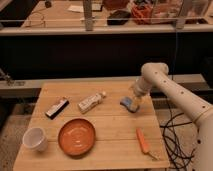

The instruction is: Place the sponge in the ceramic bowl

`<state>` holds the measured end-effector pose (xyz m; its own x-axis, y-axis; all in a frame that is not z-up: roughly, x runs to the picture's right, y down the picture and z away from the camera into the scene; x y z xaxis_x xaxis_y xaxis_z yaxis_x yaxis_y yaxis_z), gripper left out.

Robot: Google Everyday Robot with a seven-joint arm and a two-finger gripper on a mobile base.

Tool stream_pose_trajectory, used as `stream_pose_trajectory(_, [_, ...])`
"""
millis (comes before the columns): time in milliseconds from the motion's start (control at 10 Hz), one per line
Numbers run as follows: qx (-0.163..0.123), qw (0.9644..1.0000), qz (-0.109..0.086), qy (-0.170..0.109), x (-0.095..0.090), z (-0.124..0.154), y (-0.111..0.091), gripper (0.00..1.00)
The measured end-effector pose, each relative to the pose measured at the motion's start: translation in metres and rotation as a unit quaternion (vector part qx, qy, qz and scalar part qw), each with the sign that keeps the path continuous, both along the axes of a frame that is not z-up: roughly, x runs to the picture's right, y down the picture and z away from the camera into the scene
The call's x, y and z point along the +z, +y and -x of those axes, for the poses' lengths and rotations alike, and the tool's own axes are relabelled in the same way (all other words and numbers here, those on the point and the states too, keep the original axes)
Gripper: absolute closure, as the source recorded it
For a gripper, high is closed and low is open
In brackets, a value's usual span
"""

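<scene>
The blue sponge [128,103] lies on the wooden table [110,122] toward its right side. My gripper [134,99] hangs at the end of the white arm directly over the sponge's right end, still well above it. The orange-brown ceramic bowl [76,136] sits at the front of the table, left of centre and well away from the sponge, with nothing in it.
A white cup [35,138] stands at the front left. A dark flat object [57,107] and a small white bottle [91,102] lie at the back. An orange-handled tool [143,140] lies at the front right. Black cables [175,135] trail beside the table's right edge.
</scene>
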<state>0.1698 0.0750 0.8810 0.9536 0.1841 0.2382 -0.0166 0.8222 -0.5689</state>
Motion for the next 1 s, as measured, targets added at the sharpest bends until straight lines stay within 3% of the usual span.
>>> stream_pose_trajectory(300, [-0.016,0.9996,0.006,-0.021,0.015,0.016,0.023,0.2])
stream_pose_trajectory(600, [-0.015,0.9997,0.01,-0.018,0.023,-0.003,0.033,0.2])
stream_pose_trajectory(800, [-0.019,0.9997,0.006,-0.017,0.017,-0.018,0.05,0.2])
stream_pose_trajectory(1000, [-0.02,0.9996,0.006,-0.02,0.012,-0.017,0.052,0.2])
